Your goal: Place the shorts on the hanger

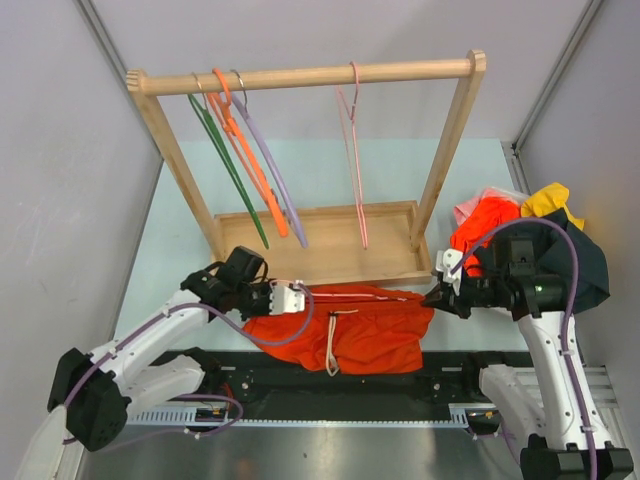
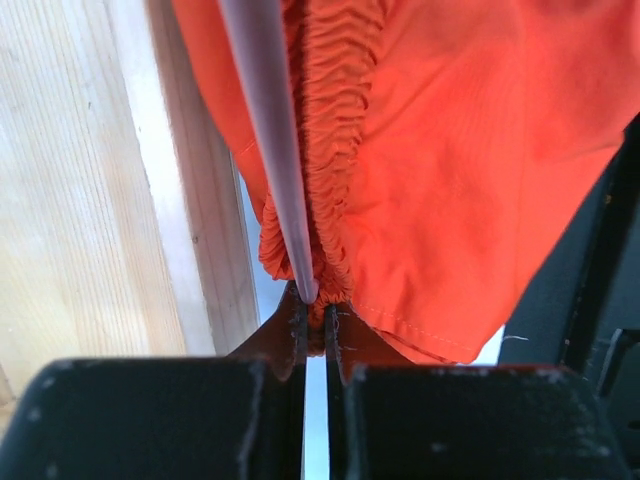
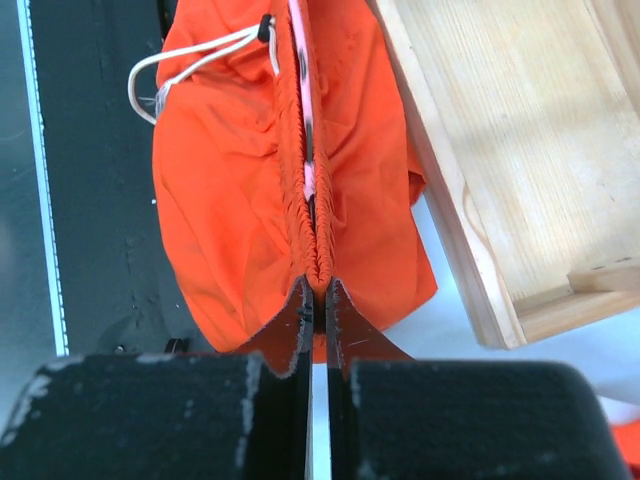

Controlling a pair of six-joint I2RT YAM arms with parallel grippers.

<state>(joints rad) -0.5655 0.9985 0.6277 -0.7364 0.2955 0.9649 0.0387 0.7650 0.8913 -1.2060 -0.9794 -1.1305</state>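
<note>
Pinching the waistband ends, left gripper [image 1: 300, 298] and right gripper [image 1: 437, 297] are both clamped on the shorts [image 1: 370, 330], stretched at the desk's [image 1: 180, 250] near edge — the hanger [image 1: 345, 291] lies along the waistband. Draping looks mostly done; lifting it clear seems left.

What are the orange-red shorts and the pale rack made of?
Bright orange-red shorts: thin matte fabric, likely woven; it creases and the waistband gathers. Pale rack with tray base: bare light wood, grain showing.
</note>
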